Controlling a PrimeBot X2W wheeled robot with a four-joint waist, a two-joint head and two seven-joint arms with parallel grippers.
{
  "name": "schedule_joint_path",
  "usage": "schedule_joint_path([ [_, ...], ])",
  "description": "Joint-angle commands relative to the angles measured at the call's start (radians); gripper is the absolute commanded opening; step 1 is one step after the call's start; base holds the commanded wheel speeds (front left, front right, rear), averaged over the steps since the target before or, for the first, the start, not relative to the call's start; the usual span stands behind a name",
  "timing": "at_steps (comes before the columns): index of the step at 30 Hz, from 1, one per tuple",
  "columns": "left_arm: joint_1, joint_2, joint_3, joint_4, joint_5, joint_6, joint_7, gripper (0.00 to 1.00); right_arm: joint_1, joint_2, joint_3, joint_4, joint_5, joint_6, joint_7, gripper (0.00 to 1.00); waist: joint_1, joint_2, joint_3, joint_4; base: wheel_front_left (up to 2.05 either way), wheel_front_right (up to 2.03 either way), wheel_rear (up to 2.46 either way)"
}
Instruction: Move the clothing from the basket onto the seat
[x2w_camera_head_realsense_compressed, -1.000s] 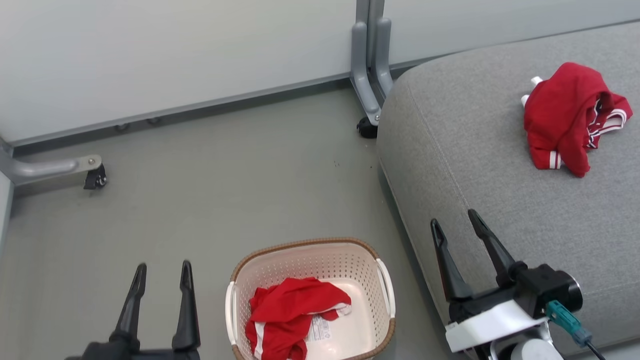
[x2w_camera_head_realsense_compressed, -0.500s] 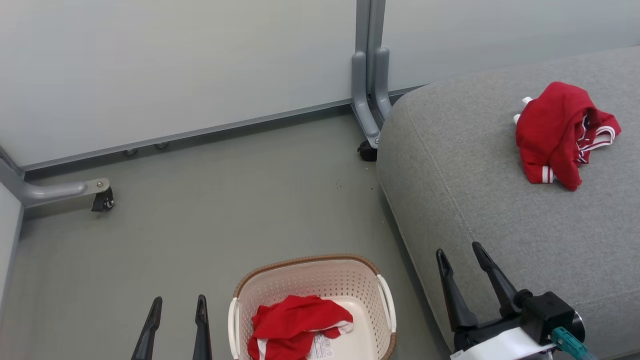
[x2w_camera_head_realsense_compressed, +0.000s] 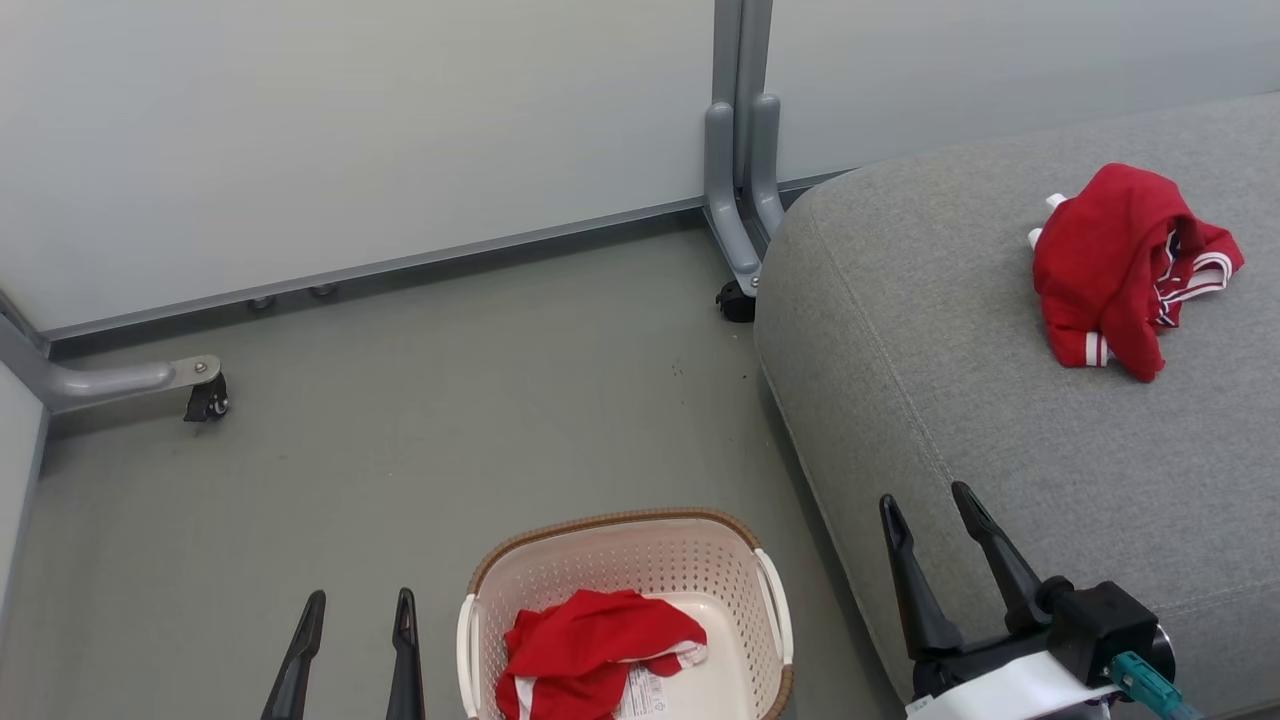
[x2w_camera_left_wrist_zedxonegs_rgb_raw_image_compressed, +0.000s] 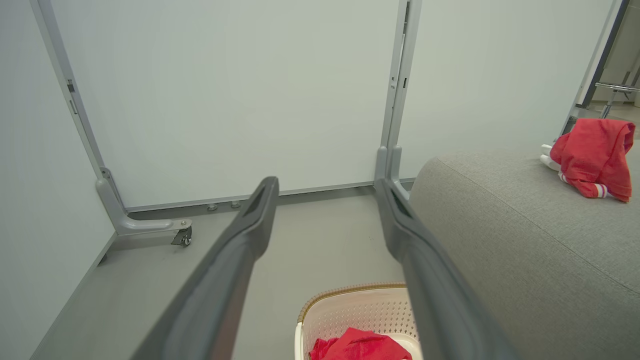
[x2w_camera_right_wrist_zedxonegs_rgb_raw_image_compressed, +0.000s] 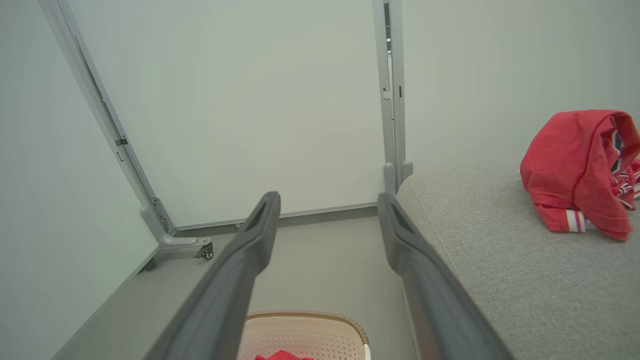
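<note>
Pale grey-white partition panels (x2w_camera_head_realsense_compressed: 350, 130) close off the back, joined at a grey metal post (x2w_camera_head_realsense_compressed: 735, 60). The post's foot ends in a black caster (x2w_camera_head_realsense_compressed: 735, 300); a second caster (x2w_camera_head_realsense_compressed: 205, 400) sits at left. Floor (x2w_camera_head_realsense_compressed: 450, 430) dull grey-green, smooth, a few dark specks (x2w_camera_head_realsense_compressed: 678, 372). Light even, shadows soft.

Grey floor (x2w_camera_head_realsense_compressed: 400, 450) bears the basket (x2w_camera_head_realsense_compressed: 620, 555) — seat (x2w_camera_head_realsense_compressed: 1000, 420) bears red clothing (x2w_camera_head_realsense_compressed: 1105, 260).
</note>
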Motion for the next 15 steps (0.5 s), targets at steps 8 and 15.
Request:
schedule_joint_path([
  [8,0.019,0.001,0.008,0.008,0.016,-0.016,0.000,1.00,0.011,-0.001,-0.008,-0.004,0.011,-0.002,-0.003,1.00,0.0001,0.0000,0.001,0.005,0.00,0.00,0.00],
  [15,0.015,0.001,-0.013,0.030,0.049,-0.038,0.000,1.00,0.014,-0.001,-0.010,0.001,0.019,-0.002,-0.003,1.00,0.0001,0.0000,0.009,0.005,0.00,0.00,0.00],
])
